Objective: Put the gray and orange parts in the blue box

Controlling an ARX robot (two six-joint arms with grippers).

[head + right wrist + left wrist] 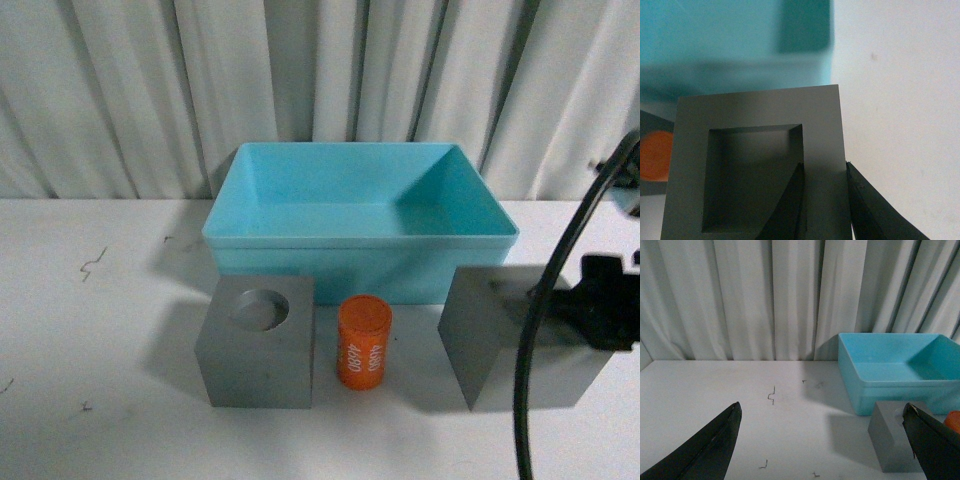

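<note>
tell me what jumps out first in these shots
The turquoise blue box sits empty at the back of the white table, the brightest thing in view. In front of it the orange cylinder stands between the round-recess gray cube and the rectangular-recess gray cube, whose wall the right gripper pinches, one finger inside the recess.

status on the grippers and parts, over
Left gripper open, empty. Right gripper shut on rectangular-recess cube wall. Blue box empty; round-recess cube, orange cylinder outside. Nothing blocking.
</note>
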